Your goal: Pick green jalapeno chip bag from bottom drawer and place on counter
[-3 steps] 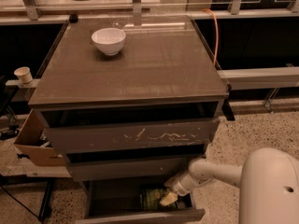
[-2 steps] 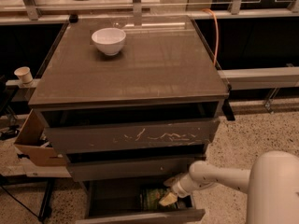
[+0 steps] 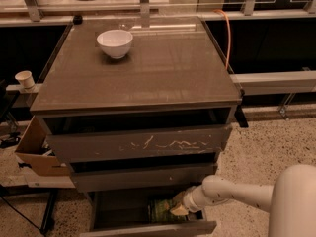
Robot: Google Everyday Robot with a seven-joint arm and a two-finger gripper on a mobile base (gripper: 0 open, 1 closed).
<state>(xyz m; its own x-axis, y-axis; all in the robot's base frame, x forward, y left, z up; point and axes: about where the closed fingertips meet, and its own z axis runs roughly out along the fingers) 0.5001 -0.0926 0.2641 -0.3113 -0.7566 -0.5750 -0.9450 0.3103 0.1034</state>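
The bottom drawer (image 3: pixel 148 228) is pulled open at the foot of the cabinet. The green jalapeno chip bag (image 3: pixel 159 210) lies inside it, toward the right. My gripper (image 3: pixel 177 208) reaches into the drawer from the right on a white arm and is right at the bag's right edge. Whether it touches or holds the bag does not show. The counter (image 3: pixel 168 68) is the glossy grey-brown top above.
A white bowl (image 3: pixel 114 43) stands on the counter at the back left. The white-scratched upper drawer front (image 3: pixel 138 143) hangs above the arm. A cardboard box (image 3: pixel 34 154) and a paper cup (image 3: pixel 24 78) sit left of the cabinet. Speckled floor lies to the right.
The arm's white body at the lower right has shifted slightly right. The gripper stays at the bag in the drawer.
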